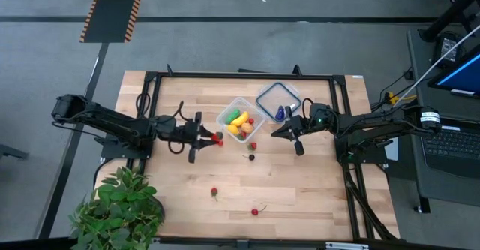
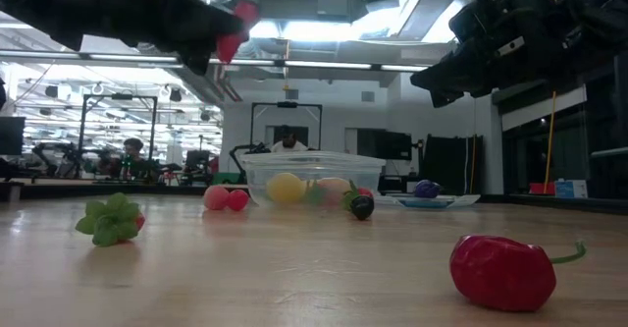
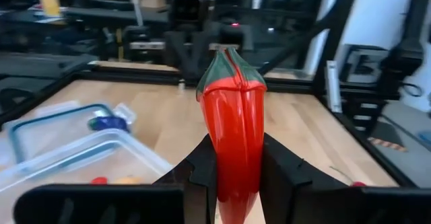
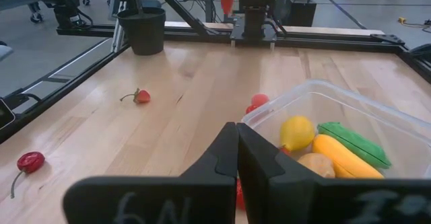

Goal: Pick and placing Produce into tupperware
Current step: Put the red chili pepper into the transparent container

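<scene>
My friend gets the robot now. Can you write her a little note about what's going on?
Left gripper: shut on a red chili pepper, held up in the air just left of the tupperware.
Right gripper: shut, empty, waiting at the tub's right side.
Done: yellow, green and tan pieces are in the tub.
Left: drop the pepper in, then gather the loose produce on the table, like the red pepper near the front. One blue piece sits on the lid.

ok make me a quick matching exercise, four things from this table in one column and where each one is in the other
Things:
1. red chili pepper
2. yellow lemon
3. blue-purple fruit
4. red pepper with stem

Places:
a. on the clear lid
b. loose on the table, near the front edge
c. inside the tupperware
d. held in the left gripper

Pairs: 1-d, 2-c, 3-a, 4-b
</scene>
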